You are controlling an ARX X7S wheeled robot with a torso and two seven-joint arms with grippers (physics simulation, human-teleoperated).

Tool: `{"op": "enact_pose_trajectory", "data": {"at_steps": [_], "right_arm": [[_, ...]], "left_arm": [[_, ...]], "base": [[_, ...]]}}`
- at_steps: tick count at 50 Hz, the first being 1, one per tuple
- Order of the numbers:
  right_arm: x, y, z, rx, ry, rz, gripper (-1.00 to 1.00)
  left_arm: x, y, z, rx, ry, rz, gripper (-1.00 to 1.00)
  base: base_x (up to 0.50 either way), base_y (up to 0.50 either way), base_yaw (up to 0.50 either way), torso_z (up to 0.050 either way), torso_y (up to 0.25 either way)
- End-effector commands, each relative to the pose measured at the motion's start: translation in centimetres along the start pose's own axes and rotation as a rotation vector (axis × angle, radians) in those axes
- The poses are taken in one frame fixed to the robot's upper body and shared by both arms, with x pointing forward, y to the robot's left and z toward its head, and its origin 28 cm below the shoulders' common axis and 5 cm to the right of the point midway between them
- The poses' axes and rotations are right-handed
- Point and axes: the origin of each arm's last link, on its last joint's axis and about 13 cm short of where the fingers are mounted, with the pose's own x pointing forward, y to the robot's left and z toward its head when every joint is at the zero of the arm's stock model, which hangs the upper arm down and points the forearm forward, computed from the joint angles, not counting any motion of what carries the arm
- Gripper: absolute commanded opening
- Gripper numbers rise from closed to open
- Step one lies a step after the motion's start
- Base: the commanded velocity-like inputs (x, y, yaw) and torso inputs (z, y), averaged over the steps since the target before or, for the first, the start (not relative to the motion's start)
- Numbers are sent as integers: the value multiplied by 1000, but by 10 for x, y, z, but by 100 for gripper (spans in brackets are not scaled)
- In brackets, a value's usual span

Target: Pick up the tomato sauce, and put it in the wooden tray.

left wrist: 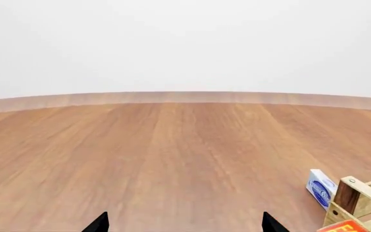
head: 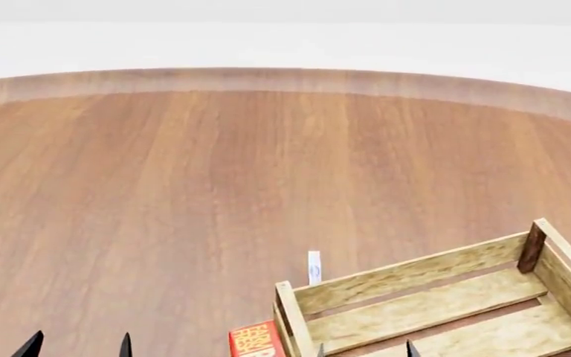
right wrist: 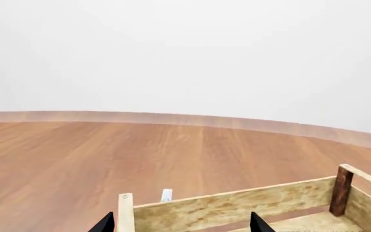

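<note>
Head camera peers down over the wooden tray (head: pixel 434 297), both low wrist cameras facing forward, sharing its corner.

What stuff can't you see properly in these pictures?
- Tomato sauce: in no view.
- Red box: cut off by the head view's bottom edge, print unreadable.
- Blue-and-white box: label too small to read.
- Left gripper and right gripper: only the fingertips show at the frame bottoms.
- Tray: near side cut off.
</note>
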Motion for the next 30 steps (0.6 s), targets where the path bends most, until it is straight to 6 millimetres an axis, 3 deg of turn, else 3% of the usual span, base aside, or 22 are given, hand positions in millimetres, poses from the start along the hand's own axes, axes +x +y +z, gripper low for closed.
{"op": "enact_pose_trajectory", "data": {"at_steps": [1, 2, 18, 30], "right_arm": [[-64, -2, 28, -95, -179, -34, 100], [-82, -1, 20, -92, -114, -28, 100], [-106, -4, 17, -93, -136, -18, 100], [-131, -6, 0, -98, -112, -58, 100]], "left_arm": [[-2, 1, 1, -8, 2, 13, 100], [-2, 1, 1, -8, 1, 13, 100], [-1, 1, 0, -8, 3, 15, 100], [0, 1, -1, -8, 2, 17, 100]], "base": [[0, 0, 0, 0, 0], [0, 0, 0, 0, 0], [0, 0, 0, 0, 0], [0, 0, 0, 0, 0]]}}
